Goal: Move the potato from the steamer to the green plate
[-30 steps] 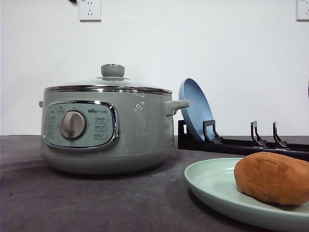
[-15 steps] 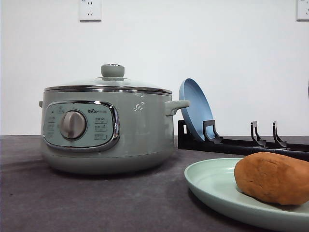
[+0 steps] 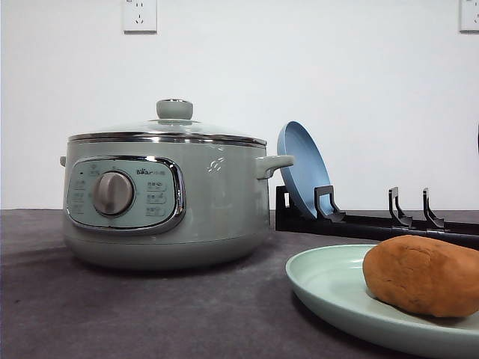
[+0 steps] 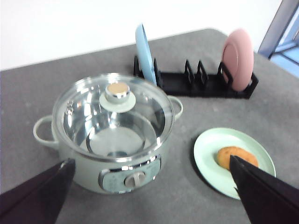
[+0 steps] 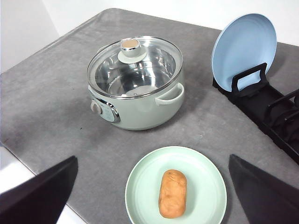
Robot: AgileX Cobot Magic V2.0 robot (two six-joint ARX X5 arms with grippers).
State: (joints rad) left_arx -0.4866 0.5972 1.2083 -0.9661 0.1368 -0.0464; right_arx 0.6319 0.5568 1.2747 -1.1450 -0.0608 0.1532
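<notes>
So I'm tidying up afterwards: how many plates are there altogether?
3: the green plate on the table holding the potato, a blue plate and a pink plate standing in the rack.

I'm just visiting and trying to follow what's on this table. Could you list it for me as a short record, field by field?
potato: lying on the green plate, near its middle
steamer: glass lid on, no food visible through it
blue plate: standing upright at one end of the black rack
pink plate: upright at the rack's other end
left gripper: open, above the table, holding nothing
right gripper: open, above the table, holding nothing
task state: potato looks already moved to the plate
</notes>
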